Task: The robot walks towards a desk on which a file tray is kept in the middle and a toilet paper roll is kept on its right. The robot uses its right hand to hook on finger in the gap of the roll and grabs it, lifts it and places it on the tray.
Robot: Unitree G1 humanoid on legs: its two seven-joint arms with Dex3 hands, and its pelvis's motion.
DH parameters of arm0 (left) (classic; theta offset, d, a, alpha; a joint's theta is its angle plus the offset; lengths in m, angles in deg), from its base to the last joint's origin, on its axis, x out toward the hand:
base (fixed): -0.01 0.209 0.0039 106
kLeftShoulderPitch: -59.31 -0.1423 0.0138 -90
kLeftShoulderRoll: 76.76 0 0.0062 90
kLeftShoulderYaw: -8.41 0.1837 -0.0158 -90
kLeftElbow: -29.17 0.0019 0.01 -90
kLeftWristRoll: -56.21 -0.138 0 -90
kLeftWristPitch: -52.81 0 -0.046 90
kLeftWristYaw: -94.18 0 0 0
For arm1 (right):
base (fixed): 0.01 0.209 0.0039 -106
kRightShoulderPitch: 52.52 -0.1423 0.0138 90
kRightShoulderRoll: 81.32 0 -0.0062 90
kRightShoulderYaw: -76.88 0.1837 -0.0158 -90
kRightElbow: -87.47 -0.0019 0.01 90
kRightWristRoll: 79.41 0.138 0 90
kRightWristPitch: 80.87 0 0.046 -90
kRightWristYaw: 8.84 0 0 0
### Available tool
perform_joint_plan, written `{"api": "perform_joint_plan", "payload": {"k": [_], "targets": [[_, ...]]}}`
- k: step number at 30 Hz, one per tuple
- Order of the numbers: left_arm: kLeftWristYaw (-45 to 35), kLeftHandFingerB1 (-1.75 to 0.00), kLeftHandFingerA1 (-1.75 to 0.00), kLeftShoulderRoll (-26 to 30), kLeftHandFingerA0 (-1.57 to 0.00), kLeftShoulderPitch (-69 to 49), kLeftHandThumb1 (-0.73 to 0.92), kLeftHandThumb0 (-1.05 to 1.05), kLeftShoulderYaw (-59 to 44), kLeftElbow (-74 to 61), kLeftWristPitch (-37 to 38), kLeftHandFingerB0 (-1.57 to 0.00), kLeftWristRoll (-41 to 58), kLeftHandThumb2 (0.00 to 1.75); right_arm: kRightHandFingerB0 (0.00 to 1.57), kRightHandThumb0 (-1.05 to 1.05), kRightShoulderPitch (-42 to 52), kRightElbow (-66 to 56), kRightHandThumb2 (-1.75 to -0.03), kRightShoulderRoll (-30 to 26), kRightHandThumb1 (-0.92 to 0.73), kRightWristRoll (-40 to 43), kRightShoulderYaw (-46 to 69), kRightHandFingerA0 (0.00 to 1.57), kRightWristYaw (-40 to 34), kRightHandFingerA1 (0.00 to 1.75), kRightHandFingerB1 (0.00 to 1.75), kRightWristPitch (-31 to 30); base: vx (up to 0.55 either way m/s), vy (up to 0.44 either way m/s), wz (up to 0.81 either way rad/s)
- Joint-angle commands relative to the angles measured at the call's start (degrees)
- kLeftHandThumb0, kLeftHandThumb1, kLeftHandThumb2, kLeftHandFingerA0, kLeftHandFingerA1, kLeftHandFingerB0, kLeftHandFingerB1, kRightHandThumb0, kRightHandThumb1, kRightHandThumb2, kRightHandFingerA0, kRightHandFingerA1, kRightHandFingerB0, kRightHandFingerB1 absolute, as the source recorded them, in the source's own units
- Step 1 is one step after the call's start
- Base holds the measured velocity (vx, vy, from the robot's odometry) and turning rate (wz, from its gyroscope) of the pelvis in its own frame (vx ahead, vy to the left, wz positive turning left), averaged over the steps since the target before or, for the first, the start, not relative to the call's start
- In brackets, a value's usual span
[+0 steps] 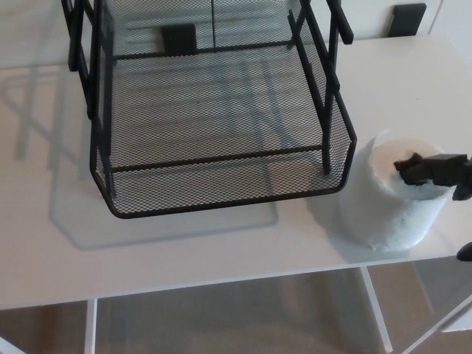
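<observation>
Toilet paper roll [393,198]: upright on the table [221,251], just right of the file tray [221,158]; hooking step in hand.
Right robot hand [431,171]: one finger [408,165] dipped into the core gap, full closure not discernible. Next: firm clamp, lift, carry left over the tray wall.

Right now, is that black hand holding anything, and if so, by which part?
The right hand has a finger in the top hole of the toilet paper roll, which stands on the desk. A firm grip cannot be told.
</observation>
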Motion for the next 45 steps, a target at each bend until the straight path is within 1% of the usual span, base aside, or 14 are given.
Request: {"api": "perform_joint_plan", "payload": {"k": [1,4,5,6,10,11,12,15,17,19,23,30,32,45], "targets": [[0.7,-0.32,-0.37,0.9,-0.3,-0.1,0.92,-0.66,0.4,0.0,2.6,-0.27,-0.9,0.69,0.13,-0.57,0.4,2.9,-0.78,0.4,-0.46,-8.2,-2.0,0.65,-6.5,0.92,0.42,5.1,0.0,0.0,0.0],[0.9,-0.31,-0.37,0.7,-0.31,-0.1,0.92,-0.67,0.3,0.2,2.6,-0.27,-0.6,0.68,0.11,-0.59,-0.2,3.8,-0.79,0.3,-0.47,-10.2,-2.9,0.65,-7.1,0.9,0.43,5.3,0.0,0.0,0.0],[0.3,-0.32,-0.36,0.7,-0.26,0.1,0.92,-0.66,0.4,0.5,2.8,-0.26,-0.5,0.7,0.16,-0.62,-0.3,4.1,-0.81,0.2,-0.5,-11.6,-3.3,0.61,-7.7,0.74,0.43,5.1,0.0,0.0,0.0],[0.3,-0.32,-0.36,0.9,-0.27,0.3,0.92,-0.67,0.7,1.0,3.0,-0.26,-0.9,0.71,0.22,-0.54,-0.3,4.5,-0.58,0.2,-0.6,-12.1,-3.5,0.64,-8.2,0.66,0.32,5.2,0.0,0.0,0.0],[-0.3,-0.32,-0.34,0.9,-0.23,0.8,0.92,-0.65,0.7,1.7,3.6,-0.24,-0.6,0.71,0.29,-0.54,0.0,5.7,-0.58,1.0,-0.58,-13.4,-3.3,0.72,-10.9,0.67,0.33,5.2,0.0,0.0,0.0],[-0.3,-0.32,-0.34,0.7,-0.25,0.9,0.92,-0.65,0.0,1.7,3.2,-0.26,0.1,0.69,0.34,-0.55,0.3,5.4,-0.57,1.5,-0.59,-14.7,-3.4,0.84,-12.0,0.73,0.31,4.3,0.0,0.0,0.0],[-0.5,-0.32,-0.34,0.7,-0.23,0.8,0.92,-0.63,0.2,1.7,3.4,-0.26,0.0,0.7,0.43,-0.47,0.6,5.1,-0.6,2.1,-0.56,-17.6,-3.7,0.85,-15.3,1.41,0.36,4.0,0.0,0.0,0.0],[-0.9,-0.32,-0.34,0.6,-0.25,-0.3,0.92,-0.63,0.1,0.2,3.2,-0.26,0.2,0.71,0.5,-0.41,0.5,6.1,-0.58,2.7,-0.6,-21.4,-4.3,0.91,-21.3,1.5,0.38,5.6,0.0,0.0,0.0],[-0.2,-0.32,-0.34,0.5,-0.27,0.1,0.92,-0.66,0.5,0.8,3.5,-0.26,-0.3,0.7,0.7,-0.26,0.2,8.5,-0.63,4.9,-0.63,-24.0,-4.6,0.93,-31.4,1.66,0.48,7.8,0.0,0.0,0.0],[-0.5,-0.31,-0.35,0.4,-0.27,0.2,0.92,-0.66,0.4,1.0,3.5,-0.25,-0.1,0.69,0.77,-0.25,0.0,9.4,-0.62,6.0,-0.66,-24.2,-4.5,0.93,-34.8,1.73,0.55,8.6,0.0,0.0,0.0],[-1.3,-0.34,-0.33,0.3,-0.2,0.8,0.92,-0.65,0.9,2.3,5.3,-0.25,-0.6,0.73,0.96,-0.39,0.0,11.0,-0.61,9.2,-0.52,-25.4,-4.4,0.99,-44.3,1.71,0.67,9.9,0.0,0.0,0.0],[-1.3,-0.32,-0.32,0.0,-0.21,1.6,0.92,-0.64,1.6,2.3,4.5,-0.26,-0.9,0.7,0.96,-0.33,0.6,13.9,-0.6,11.9,-0.49,-28.4,-6.2,1.01,-55.1,1.7,0.75,12.0,0.0,0.0,0.0],[0.0,-0.32,-0.36,-0.3,-0.31,1.8,0.92,-0.64,2.1,1.6,4.4,-0.27,-1.5,0.7,0.99,-0.28,1.4,15.4,-0.61,13.8,-0.47,-28.3,-6.6,1.03,-57.7,1.68,0.74,11.5,0.0,0.0,0.0],[-0.6,-0.33,-0.37,-0.1,-0.31,1.9,0.92,-0.62,3.0,1.4,6.5,-0.25,-2.1,0.72,0.97,-0.22,3.5,18.4,-0.61,14.8,-0.5,-27.4,-5.0,1.02,-62.9,1.7,0.74,11.4,0.0,0.0,0.0]]}}
